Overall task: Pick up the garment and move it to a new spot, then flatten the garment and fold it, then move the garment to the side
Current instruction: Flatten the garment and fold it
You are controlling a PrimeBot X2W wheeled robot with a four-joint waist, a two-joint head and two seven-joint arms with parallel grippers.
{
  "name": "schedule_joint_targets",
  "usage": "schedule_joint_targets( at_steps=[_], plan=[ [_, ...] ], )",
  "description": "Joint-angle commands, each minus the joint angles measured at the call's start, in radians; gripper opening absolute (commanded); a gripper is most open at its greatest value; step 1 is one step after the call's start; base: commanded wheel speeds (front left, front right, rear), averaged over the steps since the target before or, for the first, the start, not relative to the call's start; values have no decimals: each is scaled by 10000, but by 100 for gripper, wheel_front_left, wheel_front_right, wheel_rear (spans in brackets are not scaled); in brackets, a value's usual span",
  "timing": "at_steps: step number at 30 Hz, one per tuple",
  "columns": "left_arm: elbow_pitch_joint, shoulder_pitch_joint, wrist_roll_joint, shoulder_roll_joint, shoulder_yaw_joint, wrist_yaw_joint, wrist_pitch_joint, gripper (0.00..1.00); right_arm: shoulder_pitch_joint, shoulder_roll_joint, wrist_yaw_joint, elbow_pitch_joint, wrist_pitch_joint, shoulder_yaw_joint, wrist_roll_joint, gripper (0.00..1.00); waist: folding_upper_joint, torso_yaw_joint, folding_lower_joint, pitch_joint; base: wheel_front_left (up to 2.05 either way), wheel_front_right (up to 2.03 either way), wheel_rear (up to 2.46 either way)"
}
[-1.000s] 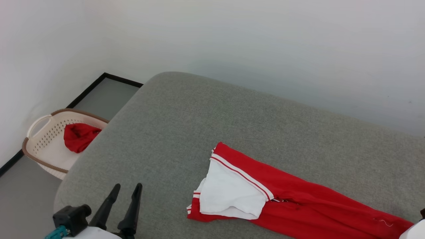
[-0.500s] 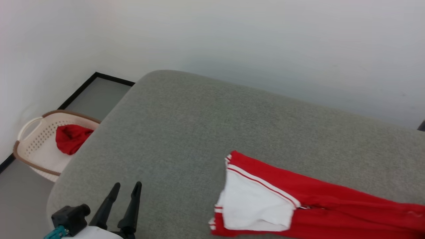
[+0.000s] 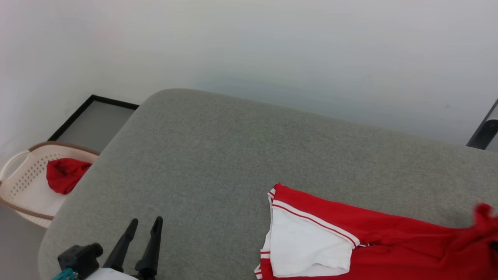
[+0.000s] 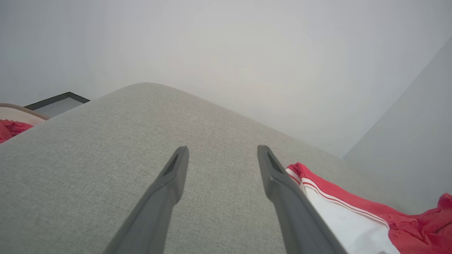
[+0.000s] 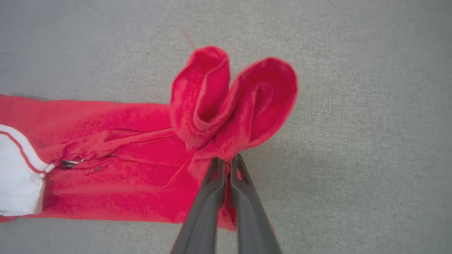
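Right wrist view: right gripper (image 5: pixel 226 159) is clamped tight on a bunched fold of the garment (image 5: pixel 123 151). Red cloth puffs out in two loops just past the fingertips. The pinch looks thin and sits close to the fabric edge, so my guess is slip risk under load.

Head view: garment (image 3: pixel 350 241) lies stretched along the near edge of the bed (image 3: pixel 218 155), toward its right end. The white sleeve (image 3: pixel 307 249) is the end nearest the middle, and the right end is lifted into a peak. Left gripper (image 3: pixel 146 220) hangs spread wide with nothing in it over the near left corner, well apart from the cloth. Left wrist view confirms it: left gripper (image 4: pixel 222 148) fingers are apart with bare bed between them.

Step looks like folding, grasp done, lift under way.

How I'd run it:
- lift straight up first, slowly, and watch whether the loops shrink, which would mean slip
- leave the sleeve end lying on the bed and bring the right end over toward it; dragging will roll it up
- fold the right end leftward onto the rest, which is already flat
- lay it down on top of the garment, by the white part
- left gripper is free for a second hold near the sleeve if it shifts

Basket (image 3: pixel 23 186) with a red cloth (image 3: pixel 64 175) sits off the left edge; ignore it.
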Motion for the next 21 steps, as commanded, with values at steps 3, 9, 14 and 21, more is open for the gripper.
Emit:
schedule_joint_targets(
  at_steps=[3, 9, 14, 21],
  plan=[
    [25, 140, -113, 16, 47, -23, 23, 100, 115, 264, -7, -1037, 313, 399, 472, 0, 0, -113, 0, -125, 0, 0, 0],
    [38, 78, -179, -62, -43, 12, 105, 100, -241, 973, -7, -2640, 909, 1551, 776, 0, 0, -54, 0, -219, 0, 0, 0],
    [121, -59, -240, -129, -157, -25, 167, 100, -704, 1635, -7, -2931, 998, 2679, 676, 0, 0, 198, 0, -207, 0, 0, 0],
    [331, -345, -259, -278, -401, -88, 224, 100, -1310, 2322, -7, -2234, 571, 4130, 513, 0, 0, 726, 0, -180, 0, 0, 0]
  ],
)
